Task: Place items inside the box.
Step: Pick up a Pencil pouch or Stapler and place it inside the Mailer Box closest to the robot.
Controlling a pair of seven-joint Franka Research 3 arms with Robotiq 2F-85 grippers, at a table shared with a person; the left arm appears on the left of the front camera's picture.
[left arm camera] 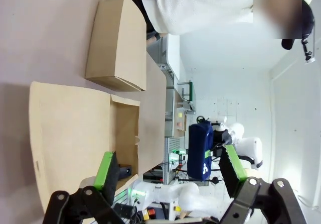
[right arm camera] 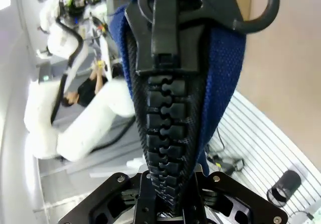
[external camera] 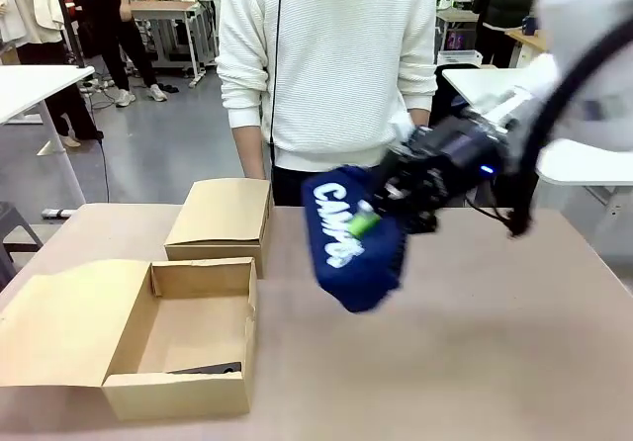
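Note:
My right gripper [external camera: 366,221] is shut on a navy zip pencil pouch [external camera: 348,248] with white lettering and holds it in the air above the middle of the table, to the right of the open cardboard box [external camera: 173,396]. In the right wrist view the pouch's black zip [right arm camera: 168,108] runs up from between my shut fingers [right arm camera: 168,186]. A black item [external camera: 206,369] lies at the box's front inner edge. My left gripper [left arm camera: 169,166] is open with nothing between its green pads. It points nearly level across the table, with the open box [left arm camera: 70,133] at the lower left of its view and the pouch [left arm camera: 200,148] farther off.
A closed cardboard box [external camera: 223,216] sits behind the open one, near the far edge. The open box's lid flap [external camera: 69,322] lies flat to its left. A person in a white sweater [external camera: 331,65] stands at the far side of the table.

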